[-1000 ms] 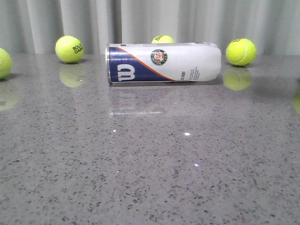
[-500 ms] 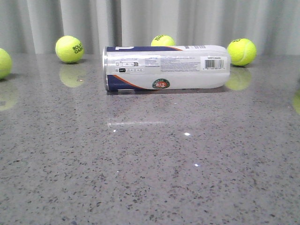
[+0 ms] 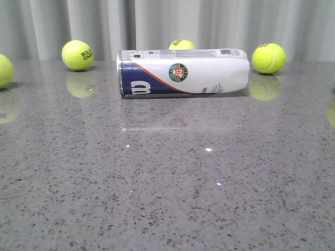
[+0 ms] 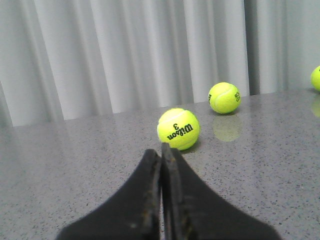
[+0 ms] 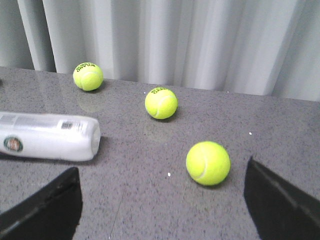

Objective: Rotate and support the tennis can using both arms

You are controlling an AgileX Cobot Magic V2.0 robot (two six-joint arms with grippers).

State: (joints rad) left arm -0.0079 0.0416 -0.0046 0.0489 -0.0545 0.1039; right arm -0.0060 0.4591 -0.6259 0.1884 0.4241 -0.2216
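Note:
The tennis can point(image 3: 183, 71) lies on its side at the back of the grey table, silver rim to the left, navy W label and round badge facing the camera. Neither arm shows in the front view. In the right wrist view the can's white end point(image 5: 47, 136) lies ahead and to one side of my right gripper point(image 5: 162, 170), which is open, empty and apart from the can. My left gripper point(image 4: 161, 150) is shut and empty, low over the table, and points at a Wilson tennis ball point(image 4: 178, 129). The can is out of the left wrist view.
Tennis balls lie around the can at the back left point(image 3: 77, 55), behind it point(image 3: 181, 44), at the right point(image 3: 269, 58) and at the far left edge point(image 3: 4, 69). One ball point(image 5: 208, 163) lies just ahead of the right gripper. A grey curtain hangs behind the table.
The can has rolled about its long axis: W logo facing first, then the barcode side, now the W logo and badge again. It has stayed in nearly the same spot.

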